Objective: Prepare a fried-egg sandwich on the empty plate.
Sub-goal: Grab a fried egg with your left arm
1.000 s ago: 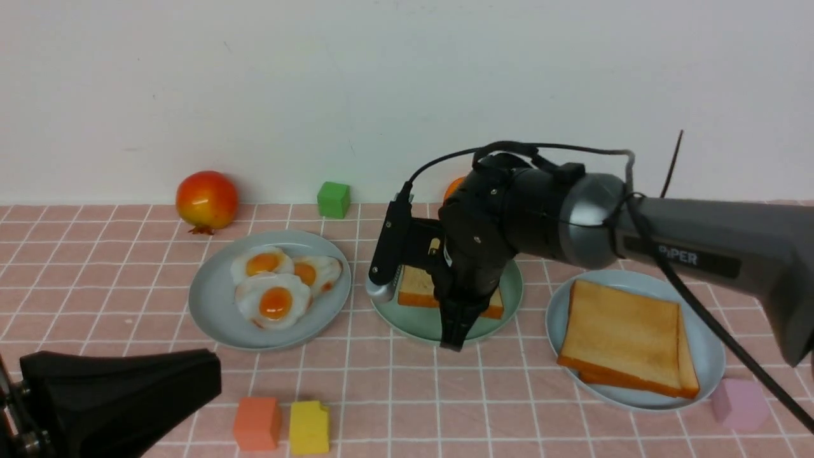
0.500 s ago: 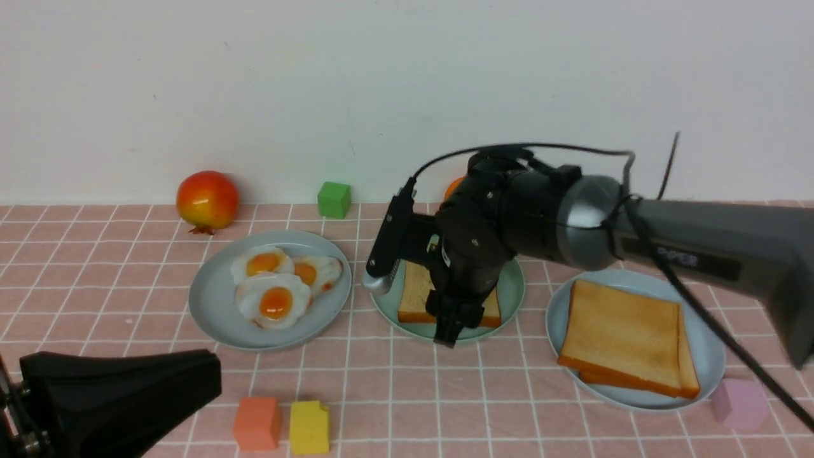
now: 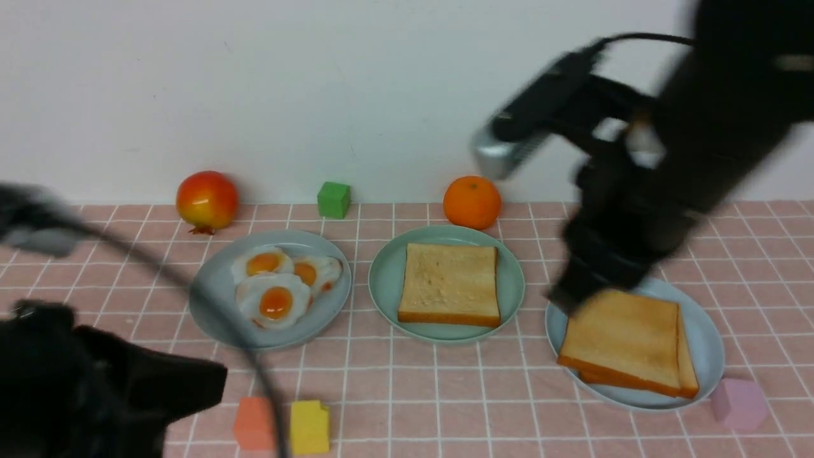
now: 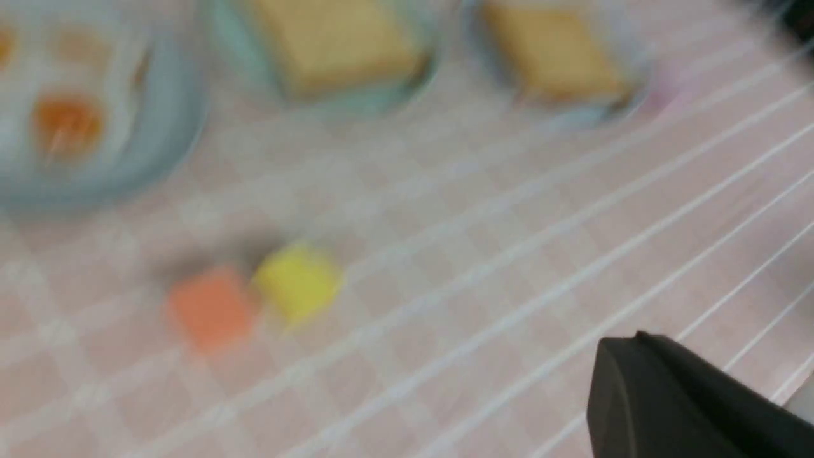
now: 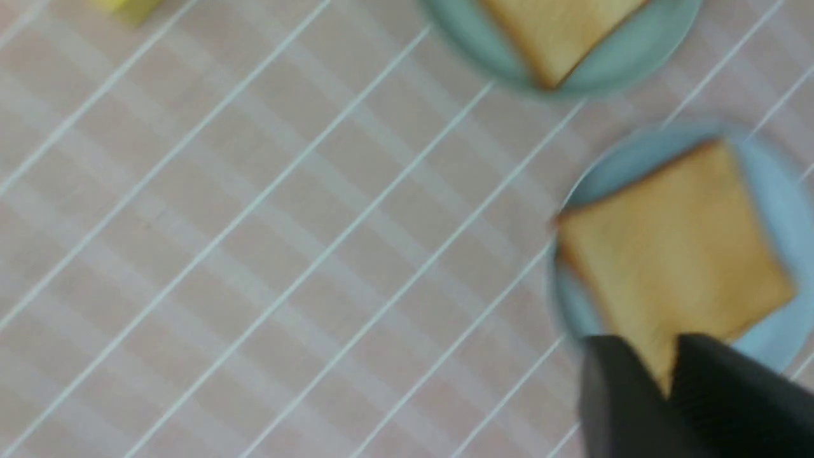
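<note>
We are seeing one toast slice [image 3: 449, 280] on the middle mint-green plate [image 3: 512, 287], and the fried eggs [image 3: 275, 298] are lying left of it, nearer our left gripper [image 3: 213, 383] than our right gripper [image 3: 567, 298]; the left one's jaws are shut, the right one's slightly apart.

We find eggs [image 3: 276, 286] on the left plate [image 3: 210, 305], one toast slice [image 3: 449, 282] on the middle plate [image 3: 384, 280], stacked toast [image 3: 626, 340] on the right plate [image 3: 706, 343]. A pomegranate [image 3: 206, 200], cube [image 3: 334, 199] and orange [image 3: 472, 202] line the far edge behind them
</note>
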